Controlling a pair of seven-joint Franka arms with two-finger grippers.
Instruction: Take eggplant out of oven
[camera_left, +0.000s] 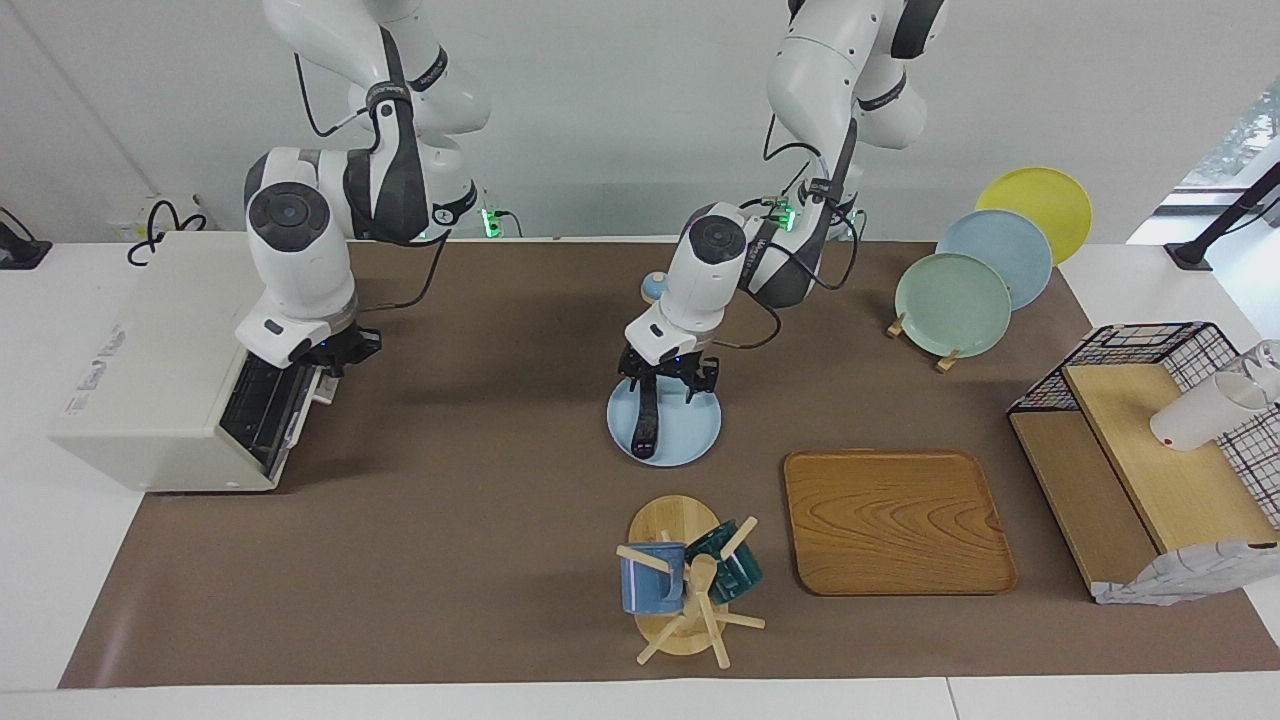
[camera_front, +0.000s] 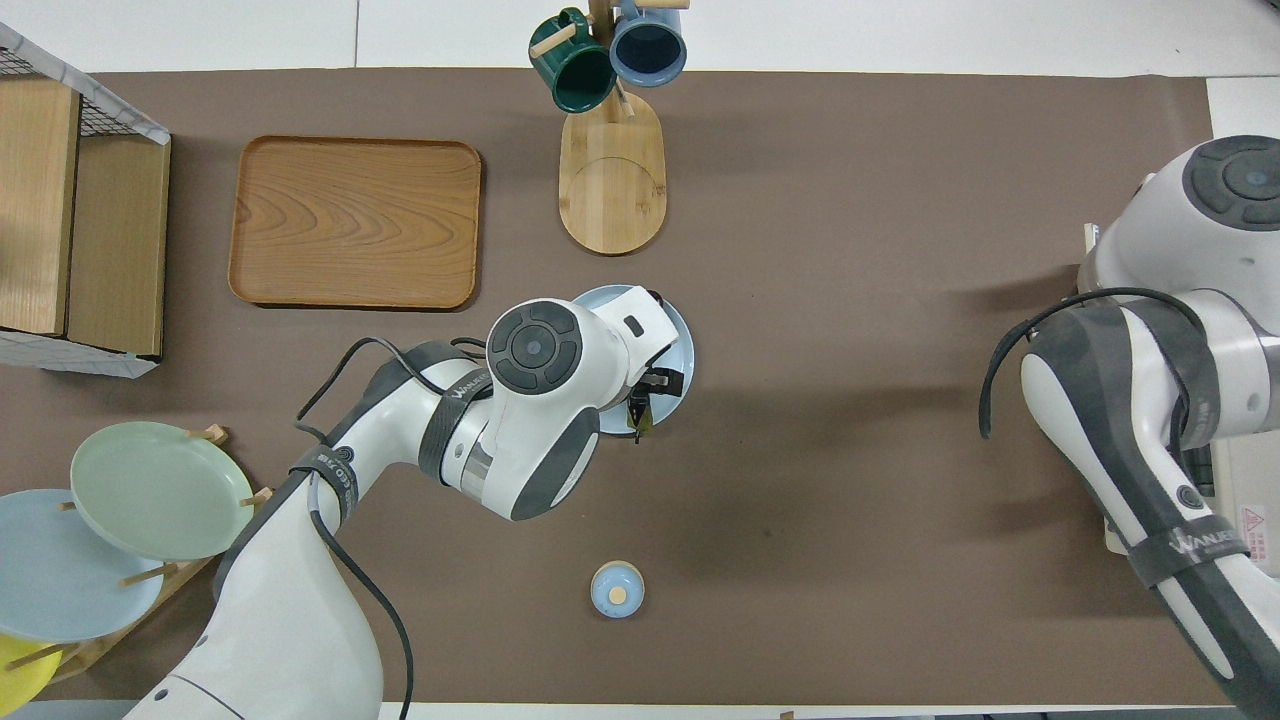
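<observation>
The eggplant (camera_left: 646, 422) lies dark and slim on a light blue plate (camera_left: 695, 425) mid-table, outside the oven (camera_left: 150, 350). My left gripper (camera_left: 668, 380) is low over its end nearer the robots, open, with a finger on either side of it. In the overhead view the left arm covers most of the eggplant (camera_front: 637, 415) and the plate (camera_front: 682, 345). My right gripper (camera_left: 340, 355) is shut and rests against the upper edge of the oven door (camera_left: 268, 408), which stands about half open. The overhead view hides that gripper under its arm.
A small blue bell (camera_left: 656, 287) sits nearer the robots than the plate. Farther out are a mug tree (camera_left: 685, 585) and a wooden tray (camera_left: 897, 520). A plate rack (camera_left: 955, 305) and a wire shelf (camera_left: 1150, 440) fill the left arm's end.
</observation>
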